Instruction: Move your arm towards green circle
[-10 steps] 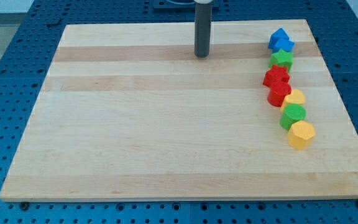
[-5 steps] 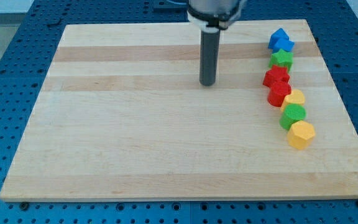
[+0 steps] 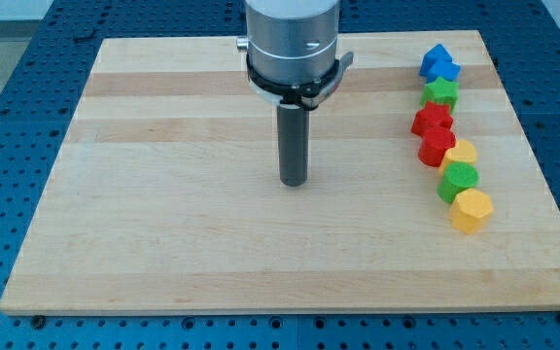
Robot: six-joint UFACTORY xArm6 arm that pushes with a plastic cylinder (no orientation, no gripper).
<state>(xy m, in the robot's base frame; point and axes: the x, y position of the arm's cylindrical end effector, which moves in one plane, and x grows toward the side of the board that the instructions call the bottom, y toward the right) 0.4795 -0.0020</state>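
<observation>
Near the middle of the worktop (image 3: 163,243), slightly toward its bottom edge, my tip (image 3: 293,182) rests on bare wood; the rod carries no jaws. Well apart, by the right edge, the green circle (image 3: 458,180) sits low in a column of blocks, touching a yellow block (image 3: 461,153) above and a yellow hexagon (image 3: 472,210) below, nearest the bottom-right corner.

The arm's grey housing (image 3: 293,39) is cut off by the view's top edge.
</observation>
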